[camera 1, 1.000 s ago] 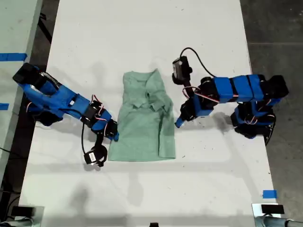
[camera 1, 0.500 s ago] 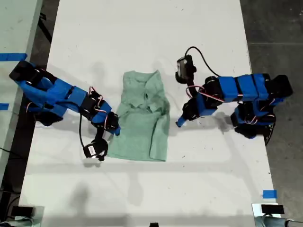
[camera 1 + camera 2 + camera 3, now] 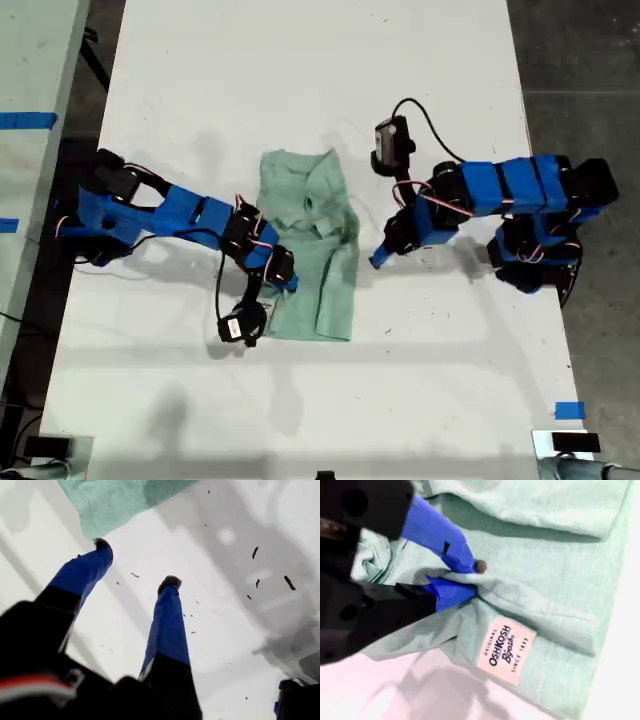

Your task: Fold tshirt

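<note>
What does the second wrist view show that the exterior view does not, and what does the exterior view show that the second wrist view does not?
Only the second wrist view shows the white label printed OSHKOSH on the tshirt, and my second gripper shut on a pinched fold.

Only the exterior view shows the tshirt's whole outline on the table, and my first gripper just beyond its edge on the exterior view's right.

Both show my second gripper on the mint fabric.

The blue end effector point(image 3: 465, 577) pinches a fold of the green tshirt point(image 3: 545, 550). A white label point(image 3: 506, 650) sits at five o'clock from it.
</note>
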